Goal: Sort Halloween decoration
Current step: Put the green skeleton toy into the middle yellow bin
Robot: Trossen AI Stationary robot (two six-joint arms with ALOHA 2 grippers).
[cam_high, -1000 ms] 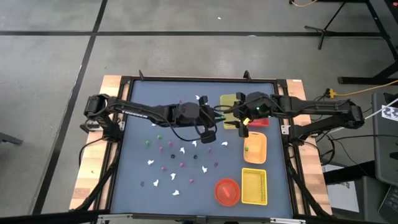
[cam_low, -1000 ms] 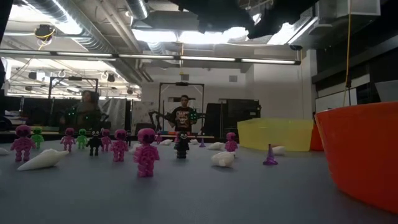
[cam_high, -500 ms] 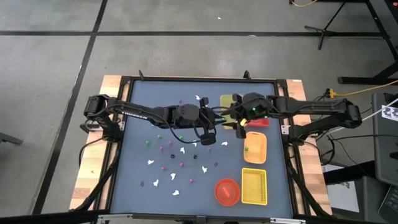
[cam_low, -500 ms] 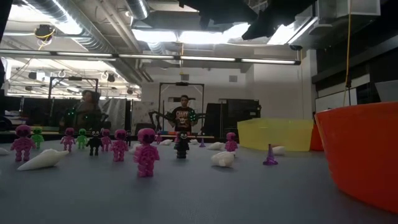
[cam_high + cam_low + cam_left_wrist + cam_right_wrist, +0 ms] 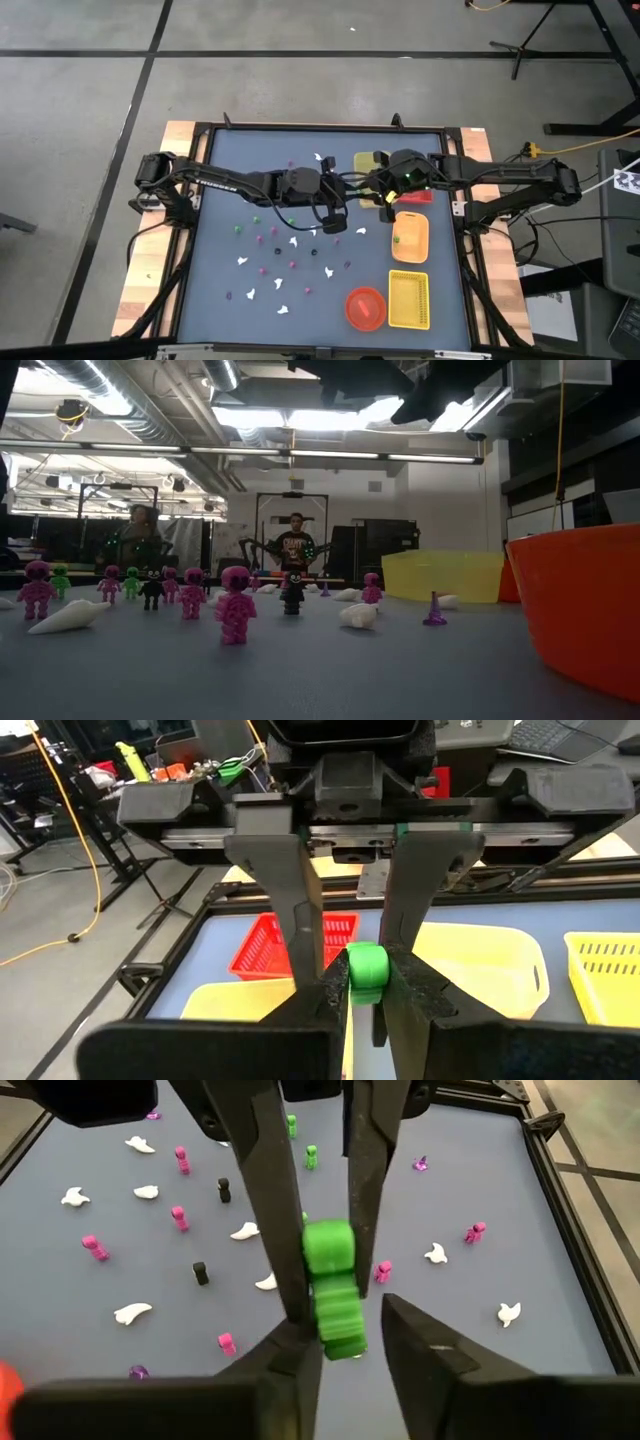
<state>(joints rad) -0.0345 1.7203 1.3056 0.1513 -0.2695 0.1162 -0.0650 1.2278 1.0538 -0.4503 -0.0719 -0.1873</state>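
Looking at the closest thing first: the green figure (image 5: 330,1280) is hanging in mid-air between the two grippers, which meet nose to nose over the middle of the table (image 5: 225,165). The left gripper (image 5: 365,985) has its fingers clamped on it. The right gripper (image 5: 350,1345) has its fingers on either side of the figure's lower end. There's a sliver of daylight on one side, so I'd call them apart and not gripping yet.

So my read is that this is a handoff, left arm passing to right arm, caught halfway.

What the next move needs (just my guess, obviously): the right fingers pinch down properly on the figure before the left ones let go, otherwise it drops back into the pile. After that the left arm backs straight off so it doesn't yank the piece sideways.

A bit further out, the rest of the Halloween decoration is unsorted and scattered on the blue mat: white ghosts (image 5: 132,1313), pink figures (image 5: 180,1217), black ones (image 5: 201,1272), all lying well apart from each other.

Past those, on the right arm's side, sits the orange tray (image 5: 418,248), and it has a green bit (image 5: 396,240) in it. That's probably where this one is headed. The red tray (image 5: 418,198) and the yellow basket (image 5: 408,300) are in the same row.

Way in the back of the room there's a person (image 5: 296,550) standing, nowhere near the table.
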